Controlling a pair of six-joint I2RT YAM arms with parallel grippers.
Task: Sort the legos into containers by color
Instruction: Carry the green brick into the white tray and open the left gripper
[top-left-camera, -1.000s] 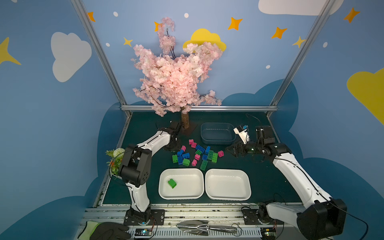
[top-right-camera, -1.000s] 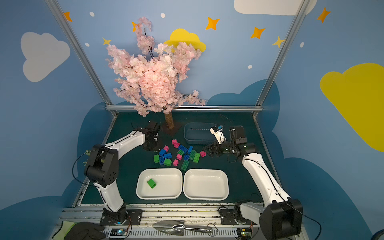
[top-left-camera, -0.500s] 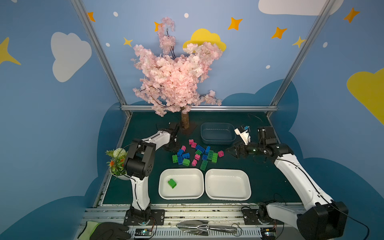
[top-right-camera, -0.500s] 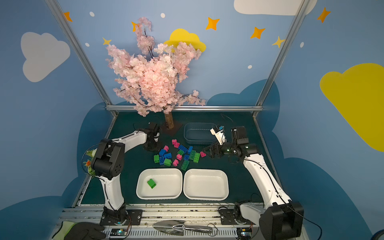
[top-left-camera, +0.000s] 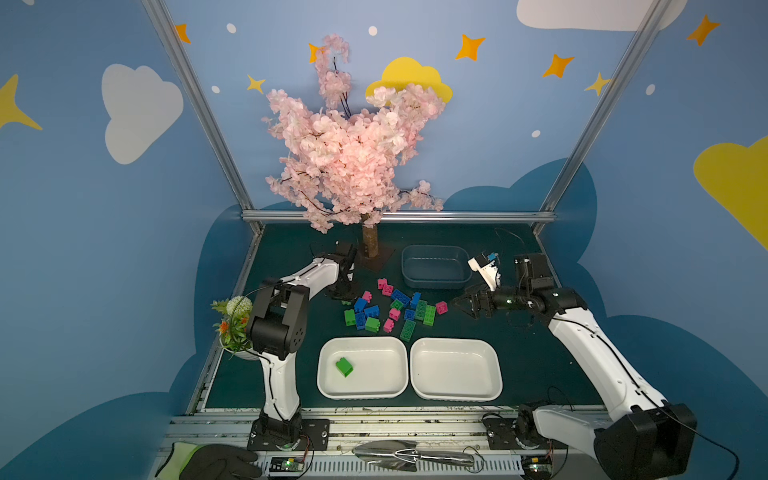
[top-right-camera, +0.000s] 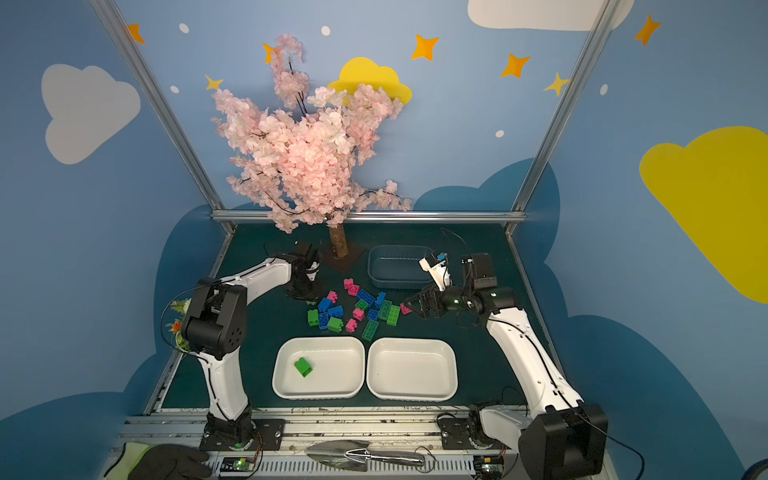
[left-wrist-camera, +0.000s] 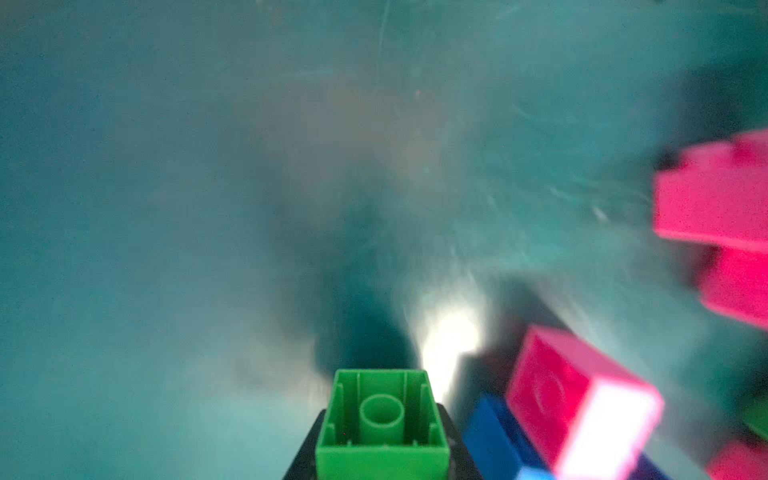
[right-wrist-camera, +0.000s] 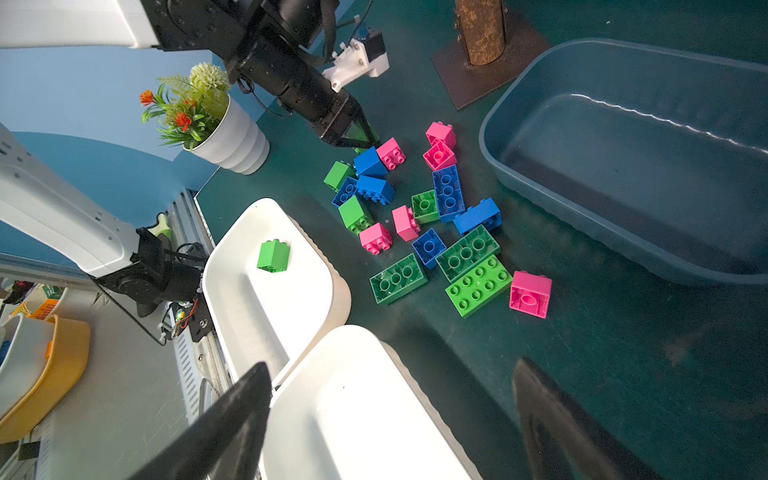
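Green, blue and pink legos (top-left-camera: 392, 309) lie in a loose pile on the dark green table in both top views. At the pile's far-left edge my left gripper (top-left-camera: 341, 297) points down, shut on a small green lego (left-wrist-camera: 382, 424) whose hollow underside faces the left wrist camera. My right gripper (top-left-camera: 463, 306) hovers open and empty just right of the pile, beside a pink lego (top-left-camera: 441, 307). One green lego (top-left-camera: 344, 367) lies in the left white tray (top-left-camera: 374, 384). The right white tray (top-left-camera: 455, 374) and the grey-blue tub (top-left-camera: 434, 276) hold nothing.
A pink blossom tree (top-left-camera: 370, 245) stands on its base plate just behind my left gripper. A white flower pot (top-left-camera: 237, 328) sits at the table's left edge by the left arm's elbow. A metal trowel (top-left-camera: 411, 455) and a glove lie on the front rail.
My left gripper's jaws have closed onto the green lego at the pile's left edge, and the left arm's elbow has swung. The right arm has barely moved.
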